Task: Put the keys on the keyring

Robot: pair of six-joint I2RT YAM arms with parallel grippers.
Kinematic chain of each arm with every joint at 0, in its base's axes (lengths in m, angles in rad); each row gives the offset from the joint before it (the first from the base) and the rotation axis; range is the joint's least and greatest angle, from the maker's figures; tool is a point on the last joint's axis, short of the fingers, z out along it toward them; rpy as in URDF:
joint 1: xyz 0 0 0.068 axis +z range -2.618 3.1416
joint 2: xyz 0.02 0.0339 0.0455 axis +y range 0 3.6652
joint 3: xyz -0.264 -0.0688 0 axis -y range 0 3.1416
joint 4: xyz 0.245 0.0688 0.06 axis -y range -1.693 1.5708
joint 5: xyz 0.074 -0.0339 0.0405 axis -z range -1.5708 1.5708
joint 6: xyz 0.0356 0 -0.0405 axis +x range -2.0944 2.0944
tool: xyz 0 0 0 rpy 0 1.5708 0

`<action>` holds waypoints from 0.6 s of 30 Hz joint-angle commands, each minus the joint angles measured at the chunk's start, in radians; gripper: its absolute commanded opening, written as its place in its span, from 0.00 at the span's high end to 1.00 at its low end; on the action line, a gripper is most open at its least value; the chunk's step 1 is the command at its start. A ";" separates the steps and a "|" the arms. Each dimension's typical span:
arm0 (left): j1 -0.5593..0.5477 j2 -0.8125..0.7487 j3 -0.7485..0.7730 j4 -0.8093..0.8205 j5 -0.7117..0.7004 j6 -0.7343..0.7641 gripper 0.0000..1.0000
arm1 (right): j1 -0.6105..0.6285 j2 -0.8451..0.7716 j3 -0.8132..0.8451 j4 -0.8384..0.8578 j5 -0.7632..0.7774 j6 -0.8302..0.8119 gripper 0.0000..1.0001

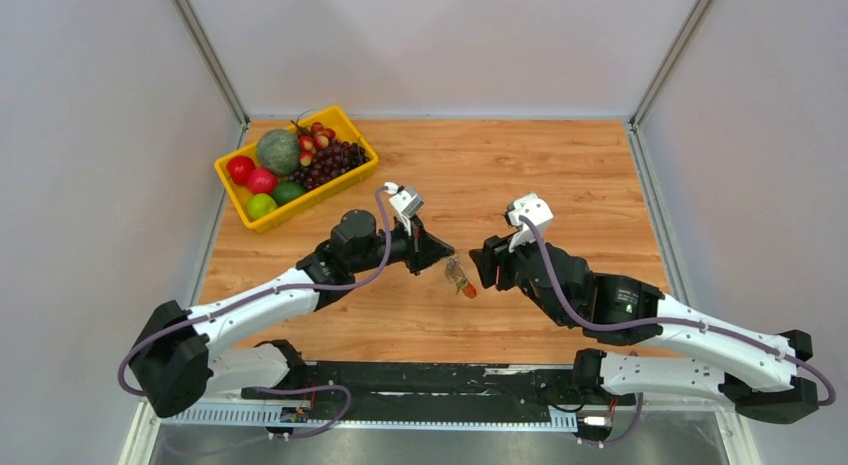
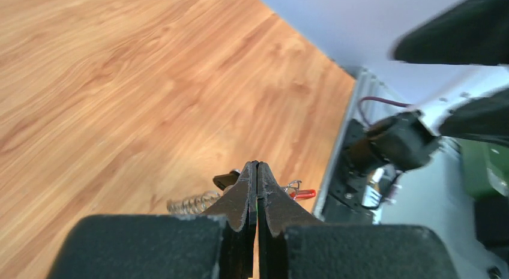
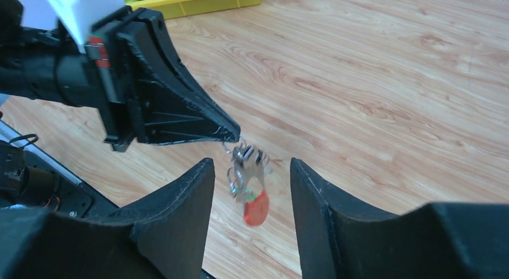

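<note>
Dangling from the pinched-shut tips of the left gripper (image 1: 447, 257), the keyring (image 3: 246, 169) with its red tag (image 3: 256, 208) hangs just in front of the parted jaws of the right gripper (image 1: 480, 266), touching neither.

A wooden table (image 1: 560, 165) with a warm, light-brown grain fills the floor of a booth closed in by plain pale grey walls: one at the back (image 1: 440, 45), one on the left (image 1: 90, 165) and one on the right (image 1: 760, 165). Slim metal posts (image 1: 208, 53) run up the two back corners, and a grey metal strip (image 1: 440, 440) borders the table's near edge. The light is even and soft, with only faint shadows on the wood.
</note>
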 commanded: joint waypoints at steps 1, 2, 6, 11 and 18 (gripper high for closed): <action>0.000 0.087 0.054 0.028 -0.164 0.039 1.00 | 0.004 -0.021 -0.014 -0.021 0.064 0.044 0.47; 0.000 0.105 0.066 0.038 -0.170 0.041 1.00 | 0.004 -0.020 -0.015 -0.022 0.064 0.045 0.48; 0.003 0.217 0.115 0.048 -0.183 0.052 1.00 | 0.005 -0.009 -0.017 -0.022 0.052 0.051 0.47; 0.018 0.295 0.121 0.075 -0.146 0.027 1.00 | 0.005 0.008 -0.021 -0.022 0.038 0.054 0.47; 0.045 0.301 -0.032 0.166 -0.155 -0.058 1.00 | 0.005 0.019 -0.034 -0.010 0.037 0.055 0.47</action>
